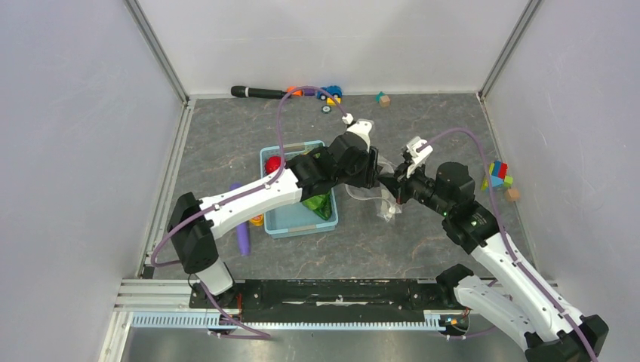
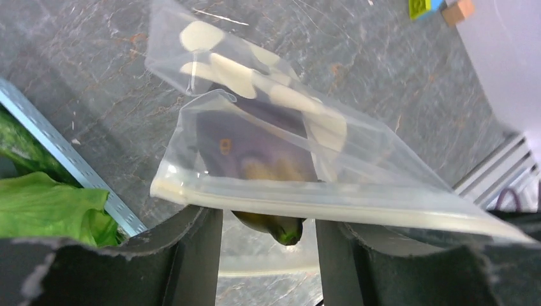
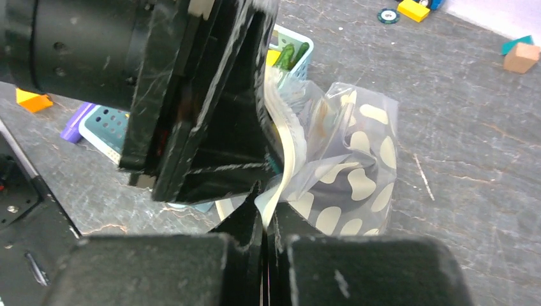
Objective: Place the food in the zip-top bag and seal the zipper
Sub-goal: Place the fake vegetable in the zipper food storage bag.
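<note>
We judge the clear, white-dotted zip-top bag (image 3: 363,159) light, limp and slippery. It folds wherever it is not held, so the stiffer white zipper strip (image 2: 319,204) along its mouth is the place to take hold.

The right tool (image 3: 265,233) is clamped together on that strip, just right of the light-blue lattice basket (image 1: 290,226). The left tool (image 2: 268,245) stands with fingers apart at the mouth. Between them lies the green stem end of the yellow-brown piece of food, whose body is inside the bag. Soft green leafy lettuce (image 2: 51,207) lies in the basket.

The grey marbled surface (image 1: 377,249) is flat, closed in by white walls (image 1: 75,113), with free room near the bag.
</note>
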Controlling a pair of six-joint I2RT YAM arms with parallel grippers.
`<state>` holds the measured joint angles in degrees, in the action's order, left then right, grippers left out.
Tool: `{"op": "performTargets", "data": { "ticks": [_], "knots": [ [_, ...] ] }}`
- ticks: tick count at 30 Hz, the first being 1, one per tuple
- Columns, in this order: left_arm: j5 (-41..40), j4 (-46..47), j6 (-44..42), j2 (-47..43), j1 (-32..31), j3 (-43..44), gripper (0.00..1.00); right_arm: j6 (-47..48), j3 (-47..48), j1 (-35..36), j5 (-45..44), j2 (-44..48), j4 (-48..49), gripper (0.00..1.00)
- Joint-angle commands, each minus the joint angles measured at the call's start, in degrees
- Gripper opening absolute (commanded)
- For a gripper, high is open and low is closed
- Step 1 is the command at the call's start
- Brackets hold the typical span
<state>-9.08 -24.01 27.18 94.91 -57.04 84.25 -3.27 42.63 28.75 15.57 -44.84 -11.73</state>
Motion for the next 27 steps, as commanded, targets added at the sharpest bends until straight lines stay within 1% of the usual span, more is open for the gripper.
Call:
{"op": "performTargets", "data": {
  "ticks": [1, 5, 9, 13, 14, 16, 17, 18, 19, 20, 22, 23, 25, 27],
  "knots": [
    [-8.49, -0.79, 14.29, 1.39, 1.47, 1.98, 0.02, -8.4, -1.92, -0.17, 2.0, 1.62, 6.69, 0.0],
    [-7.22, -0.25, 20.66, 2.04, 3.88, 1.08, 0.02, -13.8, -4.95, -0.19, 1.86, 2.47, 8.88, 0.0],
    [-12.38, -0.8, 21.87, 2.07, 4.04, -0.26, 0.02, -16.03, -6.73, -0.19, 0.93, 4.06, 10.4, 0.0],
    [-15.08, -3.25, 20.89, 3.23, 4.13, 0.92, 0.02, -14.6, -5.81, -0.19, -2.44, 5.41, 8.28, 0.0],
    [-14.86, -3.53, 20.31, 3.41, 4.17, 1.36, 0.06, -13.85, -5.0, -0.19, -4.77, 5.36, 6.65, 0.0],
    [-13.15, -3.35, 18.02, 3.83, 4.19, 2.34, 0.25, -12.28, -3.08, -0.19, -10.31, 4.83, 2.66, 0.0],
    [-11.52, -2.98, 16.82, 3.89, 4.24, 2.73, 0.35, -11.25, -2.02, -0.19, -13.63, 4.29, 0.51, 0.0],
    [-9.76, -2.12, 15.04, 3.88, 4.19, 2.84, 0.51, -10.47, -1.06, -0.17, -16.48, 3.58, -1.49, 0.0],
    [-7.31, -1.39, 13.49, 3.75, 4.18, 3.08, 0.71, -9.7, -0.12, -0.19, -20.16, 2.82, -3.53, 0.0],
    [-5.22, -0.86, 12.18, 3.69, 4.14, 3.28, 0.79, -8.66, 0.52, -0.19, -22.76, 1.94, -5.12, 0.0],
    [-0.89, 0.11, 9.74, 3.42, 4.14, 3.77, 0.93, -7.66, 1.25, -0.19, -26.51, 0.67, -6.97, 0.0],
    [1.22, 0.51, 8.22, 3.41, 4.17, 3.98, 0.99, -7.33, 1.46, -0.2, -27.56, 0.33, -7.24, 0.0],
    [3.6, -0.1, 6.34, 3.84, 4.13, 5.24, 1.0, -6.86, 1.62, -0.19, -29.31, -0.24, -7.45, 0.0],
    [5.45, -1.65, 5.03, 4.35, 4.15, 7.07, 1.0, -6.58, 1.75, -0.23, -29.28, -0.41, -7.37, 0.0]
  ]
}}
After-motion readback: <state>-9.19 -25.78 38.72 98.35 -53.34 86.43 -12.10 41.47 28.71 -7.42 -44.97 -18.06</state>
